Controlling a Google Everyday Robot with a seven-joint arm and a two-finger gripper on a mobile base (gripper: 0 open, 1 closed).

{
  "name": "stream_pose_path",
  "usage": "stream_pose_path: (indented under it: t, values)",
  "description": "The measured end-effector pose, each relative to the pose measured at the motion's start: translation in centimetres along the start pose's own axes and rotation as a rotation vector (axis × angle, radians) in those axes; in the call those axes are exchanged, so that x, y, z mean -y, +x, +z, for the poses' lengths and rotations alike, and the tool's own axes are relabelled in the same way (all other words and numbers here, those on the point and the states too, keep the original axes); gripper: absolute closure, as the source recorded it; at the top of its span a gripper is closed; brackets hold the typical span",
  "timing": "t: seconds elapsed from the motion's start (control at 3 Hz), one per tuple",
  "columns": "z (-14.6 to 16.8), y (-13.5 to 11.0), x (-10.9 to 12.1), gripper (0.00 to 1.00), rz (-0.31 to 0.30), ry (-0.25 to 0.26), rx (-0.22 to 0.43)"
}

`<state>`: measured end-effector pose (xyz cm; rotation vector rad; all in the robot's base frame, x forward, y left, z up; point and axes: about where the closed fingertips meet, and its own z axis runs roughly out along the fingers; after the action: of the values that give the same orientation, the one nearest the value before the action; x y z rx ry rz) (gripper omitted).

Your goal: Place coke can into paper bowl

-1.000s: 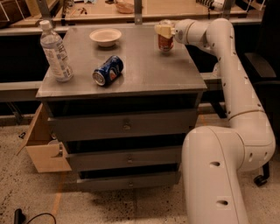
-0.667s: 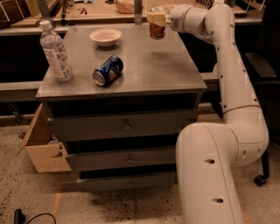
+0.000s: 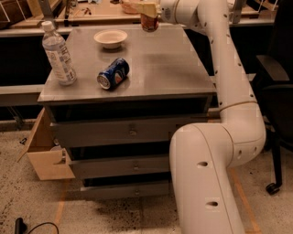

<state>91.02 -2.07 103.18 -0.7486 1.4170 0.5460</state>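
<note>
Coke can (image 3: pixel 149 23): lifted clear of the cabinet top (image 3: pixel 165 64), your gripper (image 3: pixel 149 13) closed around it. Paper bowl (image 3: pixel 111 38): empty, left of the can. You still have the carry-over and release to do.

Gripper (image 3: pixel 149 13), clasping the coke can (image 3: pixel 150 24), above the cabinet top's (image 3: pixel 174 68) far edge, right of the paper bowl (image 3: pixel 111 38); Pepsi can (image 3: pixel 113 73) lies before the bowl, water bottle (image 3: pixel 58 54) stands leftmost.

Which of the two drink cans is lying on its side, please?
The blue Pepsi can, lying on the cabinet top; the coke can is upright, held by the gripper above the top's far edge.
</note>
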Motion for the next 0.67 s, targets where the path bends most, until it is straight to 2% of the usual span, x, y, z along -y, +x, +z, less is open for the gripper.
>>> stream_pose_path:
  t: [0.33,0.67]
  values:
    - [2.3,0.7,-1.9,1.0,0.018,-0.006,-0.09]
    - [3.6,2.3,-3.2,1.0,0.074,-0.006,-0.185]
